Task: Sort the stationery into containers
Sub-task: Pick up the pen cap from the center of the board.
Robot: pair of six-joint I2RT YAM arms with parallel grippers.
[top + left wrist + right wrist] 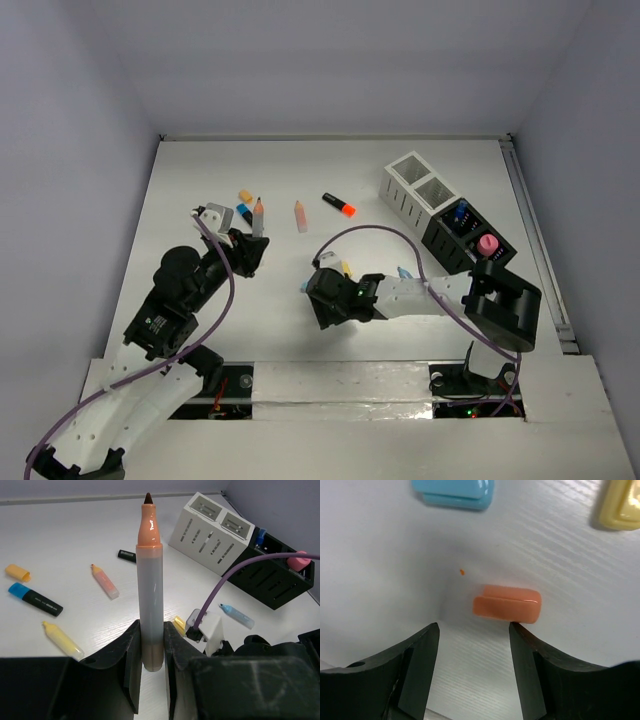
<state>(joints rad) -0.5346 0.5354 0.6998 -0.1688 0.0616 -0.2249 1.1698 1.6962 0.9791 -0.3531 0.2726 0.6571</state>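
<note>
My left gripper (250, 243) (151, 642) is shut on an uncapped marker (150, 590) with a grey barrel and an orange neck, held upright by its lower end; it also shows in the top view (258, 214). My right gripper (318, 298) (474, 630) is open, low over the table. A small orange block (506, 603) lies just ahead of its jaws, touching the right fingertip (520, 630). The containers, two white boxes (418, 184) (210, 530) and joined black ones (462, 236) (275, 577), stand at the right. A pink cylinder (487, 244) (298, 560) sits in a black box.
Loose on the table: a peach marker (300, 216) (105, 581), a black marker with orange cap (340, 205), a blue-capped black marker (35, 598), an orange cap (17, 572), a yellow marker (62, 640), a pale blue marker (237, 616). A blue piece (452, 492) and a yellow piece (619, 505) lie beyond the orange block.
</note>
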